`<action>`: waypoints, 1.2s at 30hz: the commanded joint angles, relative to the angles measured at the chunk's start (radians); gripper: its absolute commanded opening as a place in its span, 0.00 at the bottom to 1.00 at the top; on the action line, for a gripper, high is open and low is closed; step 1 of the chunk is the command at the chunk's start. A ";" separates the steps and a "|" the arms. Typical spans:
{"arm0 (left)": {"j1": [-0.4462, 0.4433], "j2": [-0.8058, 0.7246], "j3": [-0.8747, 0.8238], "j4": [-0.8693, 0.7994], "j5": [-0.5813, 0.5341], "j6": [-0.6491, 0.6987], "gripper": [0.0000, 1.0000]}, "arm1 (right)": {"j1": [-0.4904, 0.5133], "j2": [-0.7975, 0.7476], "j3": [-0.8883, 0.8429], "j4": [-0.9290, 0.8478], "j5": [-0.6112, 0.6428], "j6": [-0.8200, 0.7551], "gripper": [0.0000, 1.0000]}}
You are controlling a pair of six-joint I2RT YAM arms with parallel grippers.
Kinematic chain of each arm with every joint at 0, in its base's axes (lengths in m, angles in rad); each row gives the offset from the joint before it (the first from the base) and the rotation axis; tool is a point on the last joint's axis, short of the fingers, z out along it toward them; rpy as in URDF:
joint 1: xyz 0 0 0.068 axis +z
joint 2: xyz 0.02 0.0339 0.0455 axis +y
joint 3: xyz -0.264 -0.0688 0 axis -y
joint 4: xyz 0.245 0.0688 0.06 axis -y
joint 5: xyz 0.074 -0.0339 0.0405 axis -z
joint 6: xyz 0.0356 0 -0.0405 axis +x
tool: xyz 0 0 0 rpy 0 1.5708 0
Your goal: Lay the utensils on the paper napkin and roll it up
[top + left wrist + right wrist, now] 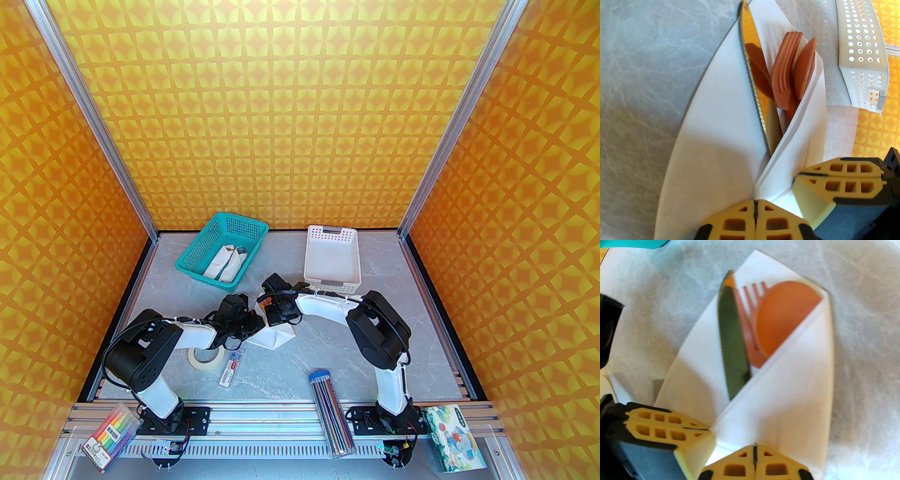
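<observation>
Both closed hands (755, 201) (754, 446) meet the paper napkin's (717, 121) near end, utensils (785, 70) beyond.

Layout from my end: the paper napkin (277, 337) is mid-table, in front of the gap between the mesh basket (197, 246) at back left and the slotted tray (309, 260) at back, right of centre. Two wrapped bundles lie in the basket.

On the napkin I see the knife (732, 338), fork (752, 345) and spoon (782, 312) side by side, fork in the middle, with a napkin flap folded over their handles. The left gripper (755, 211) and right gripper (754, 455) sit next to each other at that folded end.

The tape roll (202, 360) is near left, partly under the left arm, with a small pack (232, 368) just right of it. The pencil tube (330, 412) lies across the front rail. The marker pack (111, 433) is at the near left corner, the tissue pack (452, 436) at the near right.
</observation>
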 commanded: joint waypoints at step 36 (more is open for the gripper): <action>0.001 0.033 -0.017 -0.080 -0.014 0.001 0.00 | -0.008 0.067 -0.011 0.061 -0.049 0.026 0.00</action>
